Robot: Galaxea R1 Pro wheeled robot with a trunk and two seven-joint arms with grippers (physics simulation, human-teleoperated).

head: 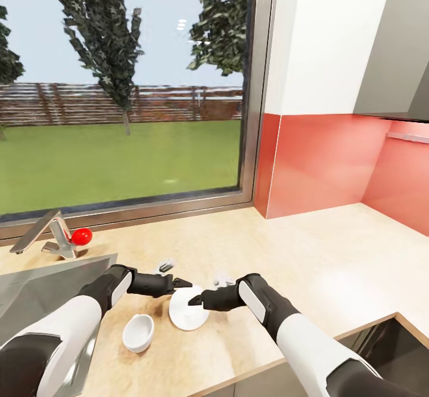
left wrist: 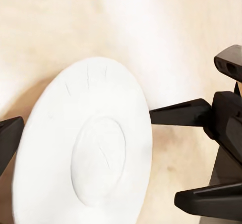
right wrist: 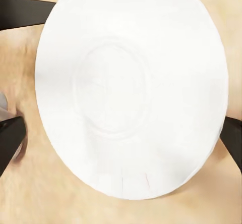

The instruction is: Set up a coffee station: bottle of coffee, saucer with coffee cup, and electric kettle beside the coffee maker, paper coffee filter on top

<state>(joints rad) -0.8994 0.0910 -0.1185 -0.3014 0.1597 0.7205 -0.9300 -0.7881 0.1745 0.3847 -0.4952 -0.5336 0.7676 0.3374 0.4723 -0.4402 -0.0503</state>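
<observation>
Saucer (head: pixel 189 309) tilted up near the surface's (head: pixel 333 266) front edge, cup (head: pixel 138 332) just beside it toward the sink (head: pixel 36 292). Left gripper (head: pixel 182 282) over the saucer's far rim, right gripper (head: pixel 195 300) over its right side. Right jaws spread, flanking the saucer. Left jaws: open. Faucet (head: pixel 50 236) at the back edge.

both grippers' fingers (head: pixel 180 282) are apart over the saucer (head: pixel 186 316) beside the coffee cup (head: pixel 138 332).
</observation>
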